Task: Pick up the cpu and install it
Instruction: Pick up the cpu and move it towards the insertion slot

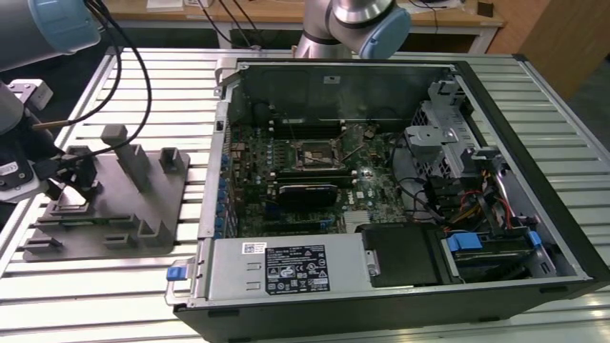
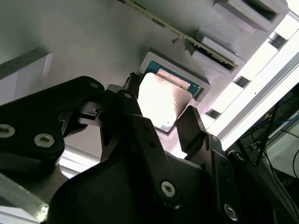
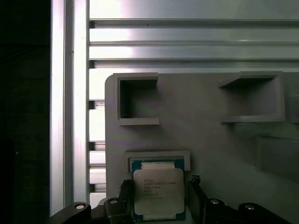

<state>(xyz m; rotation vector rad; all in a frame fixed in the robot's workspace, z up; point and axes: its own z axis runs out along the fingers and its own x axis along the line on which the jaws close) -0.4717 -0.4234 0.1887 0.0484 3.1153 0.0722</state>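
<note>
One gripper point(image 2: 161, 100) astride cpu point(image 3: 158, 190), seemingly unclamped.

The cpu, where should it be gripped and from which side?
Probably by two opposite edges, from straight above: the cpu lies flat in a shallow pocket of the grey tray, so only its thin sides offer purchase. The hand straddles them.

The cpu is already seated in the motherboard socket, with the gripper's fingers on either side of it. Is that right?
No. The cpu lies in its recess on the grey tray, not in the motherboard socket; the first wrist view shows this. The gripper does have its fingers on either side of it.
</note>
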